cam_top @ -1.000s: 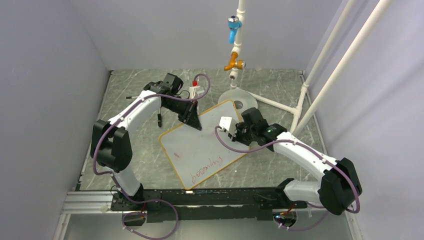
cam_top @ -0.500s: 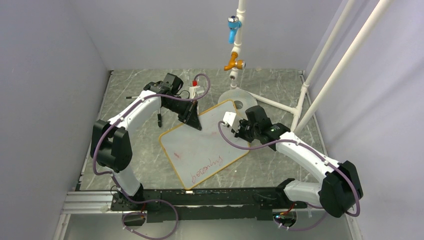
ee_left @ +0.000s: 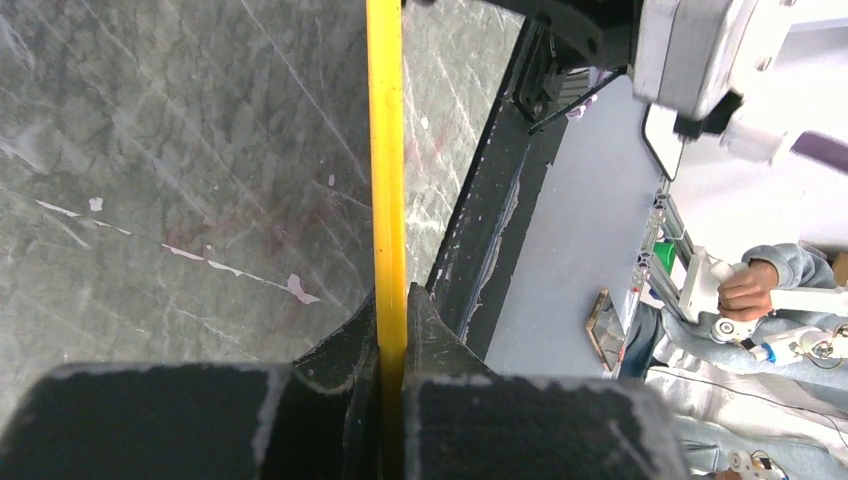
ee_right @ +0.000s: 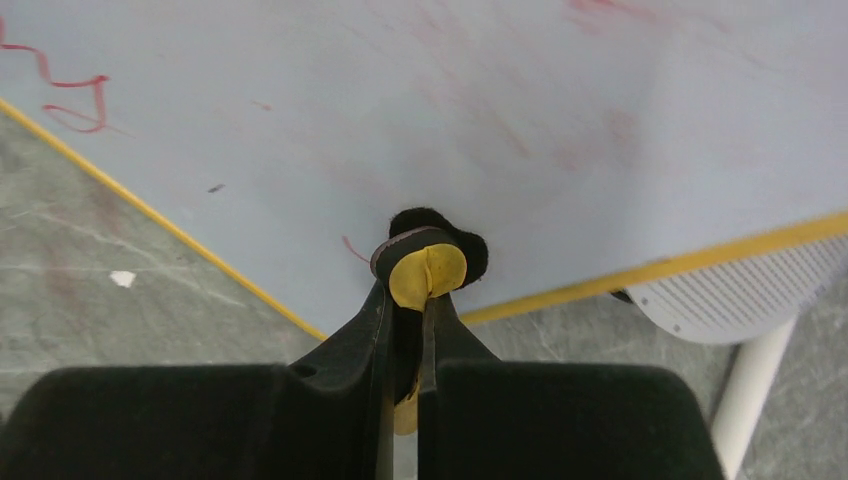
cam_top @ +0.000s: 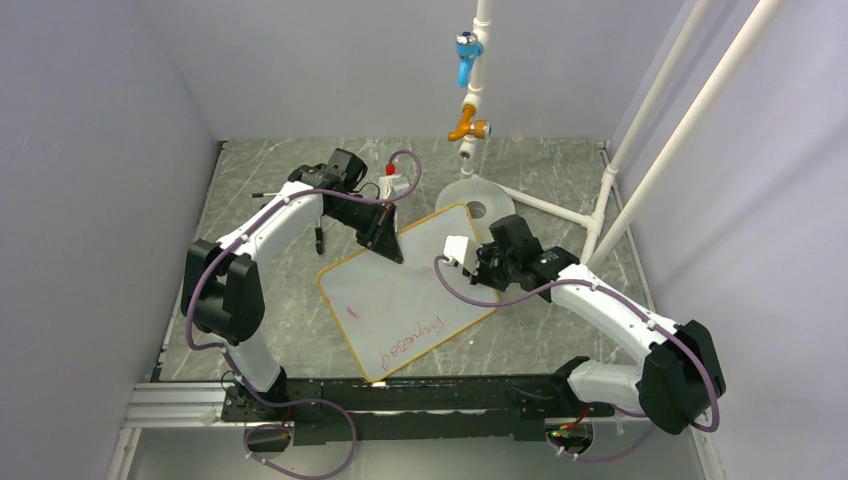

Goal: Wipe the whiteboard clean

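Observation:
The whiteboard (cam_top: 400, 295), white with a thin orange-yellow frame, lies tilted on the marble table. Red handwriting (cam_top: 415, 335) remains near its front edge, with faint red smudges elsewhere (ee_right: 600, 130). My left gripper (cam_top: 385, 243) is shut on the board's far left edge; the yellow frame (ee_left: 385, 150) runs straight between its jaws (ee_left: 392, 305). My right gripper (cam_top: 468, 268) is shut on a small yellow-and-black eraser pad (ee_right: 428, 270), which is pressed on the board near its far right edge (ee_right: 650, 268).
A round grey perforated disc (cam_top: 478, 196) lies just past the board's far corner, at the foot of a white pipe frame (cam_top: 640, 120) with blue and orange valves. A black pen (cam_top: 318, 238) lies near the left arm.
The right gripper with the eraser shifted slightly toward the far edge of the board and then back. The left gripper kept its hold and the board stayed put.

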Robot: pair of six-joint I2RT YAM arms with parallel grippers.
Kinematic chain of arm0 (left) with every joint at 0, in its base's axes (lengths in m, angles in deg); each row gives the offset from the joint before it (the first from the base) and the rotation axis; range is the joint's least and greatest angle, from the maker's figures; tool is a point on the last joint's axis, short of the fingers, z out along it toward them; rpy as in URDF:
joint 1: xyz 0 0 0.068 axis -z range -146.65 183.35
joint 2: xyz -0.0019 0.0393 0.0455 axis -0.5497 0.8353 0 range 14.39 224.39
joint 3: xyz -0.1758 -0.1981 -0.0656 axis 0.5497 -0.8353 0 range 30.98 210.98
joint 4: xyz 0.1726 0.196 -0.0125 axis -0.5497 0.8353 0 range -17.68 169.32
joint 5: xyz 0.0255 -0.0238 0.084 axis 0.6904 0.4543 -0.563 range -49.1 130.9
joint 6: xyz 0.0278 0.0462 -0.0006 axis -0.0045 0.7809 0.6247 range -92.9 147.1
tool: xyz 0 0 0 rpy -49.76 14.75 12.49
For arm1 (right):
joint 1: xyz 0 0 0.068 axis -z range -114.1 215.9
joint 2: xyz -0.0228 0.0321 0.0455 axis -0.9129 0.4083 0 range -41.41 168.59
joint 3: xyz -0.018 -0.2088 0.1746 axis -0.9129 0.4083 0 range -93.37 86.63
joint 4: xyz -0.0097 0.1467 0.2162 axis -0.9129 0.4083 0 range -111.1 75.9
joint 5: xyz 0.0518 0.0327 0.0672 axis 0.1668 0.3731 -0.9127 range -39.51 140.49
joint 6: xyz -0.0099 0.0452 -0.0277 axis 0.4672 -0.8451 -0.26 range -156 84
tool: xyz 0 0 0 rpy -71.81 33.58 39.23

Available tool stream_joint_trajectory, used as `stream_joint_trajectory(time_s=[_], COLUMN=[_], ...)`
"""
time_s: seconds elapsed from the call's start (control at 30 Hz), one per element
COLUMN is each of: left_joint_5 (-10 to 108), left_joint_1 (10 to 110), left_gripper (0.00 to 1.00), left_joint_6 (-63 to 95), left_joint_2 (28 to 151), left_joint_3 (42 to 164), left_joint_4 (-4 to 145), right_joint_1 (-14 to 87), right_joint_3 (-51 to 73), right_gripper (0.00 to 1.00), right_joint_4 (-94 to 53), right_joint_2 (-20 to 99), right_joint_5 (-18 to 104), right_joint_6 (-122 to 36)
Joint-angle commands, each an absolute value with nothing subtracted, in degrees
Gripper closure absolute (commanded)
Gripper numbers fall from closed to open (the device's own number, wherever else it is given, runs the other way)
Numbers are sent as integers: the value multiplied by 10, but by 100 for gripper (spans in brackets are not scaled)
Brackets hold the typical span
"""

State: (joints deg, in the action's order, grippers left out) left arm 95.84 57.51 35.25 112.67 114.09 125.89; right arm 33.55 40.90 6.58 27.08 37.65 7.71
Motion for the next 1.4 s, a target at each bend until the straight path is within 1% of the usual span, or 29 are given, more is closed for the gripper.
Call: stream_joint_trajectory(time_s=[0.0,0.13,0.27,0.37,0.47,0.63,0.83,0.9,0.97,1.07,1.17,1.27,1.37], left_joint_5=[1059,1058,1059,1059,1060,1059,1060,1059,1058,1058,1058,1057,1057], left_joint_1=[584,584,584,585,584,584,585,585,585,585,585,585,585], left_gripper=[100,100,100,100,100,100,100,100,100,100,100,100,100], left_joint_6=[362,363,362,362,362,362,363,363,363,362,363,363,362], left_joint_2=[1086,1086,1088,1089,1088,1088,1086,1086,1086,1088,1090,1091,1088], left_joint_3=[1150,1150,1150,1151,1151,1150,1151,1151,1150,1150,1152,1152,1151], left_joint_4=[1253,1254,1253,1254,1254,1254,1254,1254,1254,1254,1255,1255,1254], right_joint_1=[311,312,361,377,377,373,322,311,313,350,376,379,378], right_joint_3=[405,401,390,397,404,410,401,397,390,385,391,405,416], right_gripper=[100,100,100,100,100,100,100,100,100,100,100,100,100], right_joint_4=[89,81,3,-8,12,83,132,123,93,29,15,39,94], right_joint_2=[283,276,252,244,247,254,268,274,278,263,251,249,251], right_joint_5=[330,334,408,431,425,341,284,289,330,403,435,424,366], right_joint_6=[98,82,7,0,28,105,133,121,87,26,22,53,112])
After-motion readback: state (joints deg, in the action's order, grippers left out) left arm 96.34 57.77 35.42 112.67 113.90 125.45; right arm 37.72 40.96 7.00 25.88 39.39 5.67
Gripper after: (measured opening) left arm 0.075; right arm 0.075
